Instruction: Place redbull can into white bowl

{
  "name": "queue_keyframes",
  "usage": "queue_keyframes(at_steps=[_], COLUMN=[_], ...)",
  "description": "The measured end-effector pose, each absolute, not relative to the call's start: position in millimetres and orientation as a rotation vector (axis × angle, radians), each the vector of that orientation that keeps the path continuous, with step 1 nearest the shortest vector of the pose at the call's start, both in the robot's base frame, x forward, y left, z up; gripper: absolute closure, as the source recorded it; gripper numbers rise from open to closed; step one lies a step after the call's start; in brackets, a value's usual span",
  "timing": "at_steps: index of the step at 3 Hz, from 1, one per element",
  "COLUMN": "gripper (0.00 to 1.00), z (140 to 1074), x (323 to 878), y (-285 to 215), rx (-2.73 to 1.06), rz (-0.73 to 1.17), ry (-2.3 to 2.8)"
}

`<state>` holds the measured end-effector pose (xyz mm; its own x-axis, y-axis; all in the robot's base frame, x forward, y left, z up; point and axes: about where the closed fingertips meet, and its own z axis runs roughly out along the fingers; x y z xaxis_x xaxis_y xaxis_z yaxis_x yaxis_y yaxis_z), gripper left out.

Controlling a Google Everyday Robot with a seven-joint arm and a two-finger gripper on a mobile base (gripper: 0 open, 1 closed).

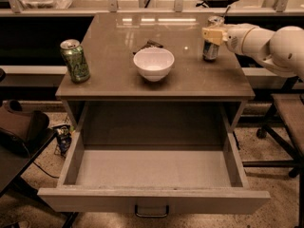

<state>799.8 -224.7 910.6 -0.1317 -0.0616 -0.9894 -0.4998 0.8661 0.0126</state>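
Note:
The redbull can (210,50) is upright near the right edge of the tabletop (114,37), slim and silver-blue with a silver top. My gripper (213,34) reaches in from the right and is shut on the can's upper part. Whether the can's base touches the table I cannot tell. The white bowl (153,63) stands empty at the table's middle, to the left of the can and a little nearer the front edge.
A wider green can (75,61) stands at the table's left front corner. A small dark object (148,45) lies just behind the bowl. Below the tabletop a large empty drawer (152,172) is pulled fully open. A chair (287,113) is at the right.

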Motion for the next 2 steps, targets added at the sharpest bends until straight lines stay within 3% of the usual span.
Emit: queue_keyframes(at_steps=[2], gripper=[1.00], z=[989.2], x=[815.3], y=[-189.4], rx=[-0.523], rz=[0.363], ry=[1.662])
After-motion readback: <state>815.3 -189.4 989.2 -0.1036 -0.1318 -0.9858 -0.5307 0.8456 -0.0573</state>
